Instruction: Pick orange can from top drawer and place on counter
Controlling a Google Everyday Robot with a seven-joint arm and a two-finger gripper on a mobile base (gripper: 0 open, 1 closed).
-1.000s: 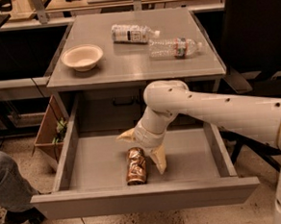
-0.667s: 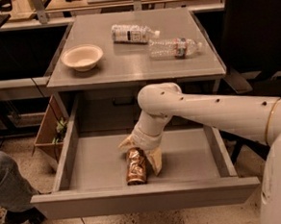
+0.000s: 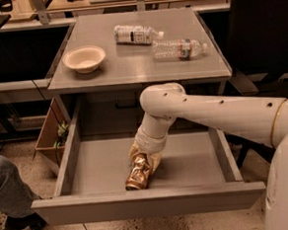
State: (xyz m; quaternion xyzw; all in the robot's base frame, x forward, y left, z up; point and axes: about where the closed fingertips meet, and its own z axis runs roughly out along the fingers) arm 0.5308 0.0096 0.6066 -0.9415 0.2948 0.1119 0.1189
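Pincer (image 3: 143, 159) reaches down inside the open top drawer (image 3: 140, 204), set over the far end of the orange can (image 3: 137, 176). Whether it is clenched on the can or only set around it cannot be told. The white arm (image 3: 218, 114) comes in from the right, passes below the front edge of the surface (image 3: 131, 68) and bends down into the drawer.

The orange can lies on its side on the drawer floor. It is about midway between the left and right walls, with its near end close to the front wall. Its shiny body looks crumpled.

On the grey surface above, a shallow cream bowl (image 3: 84, 58) sits upright near the left edge. A plastic bottle with a white label (image 3: 137, 34) lies on its side toward the far edge, about mid-width. A clear plastic bottle with a red-and-green label (image 3: 179, 48) lies on its side just beside it, nearer the right edge, its cap pointing right.

Left of the drawer an open cardboard box (image 3: 49, 136) stands on the floor. A person's jeans-clad knee (image 3: 6, 188) shows at the lower left.
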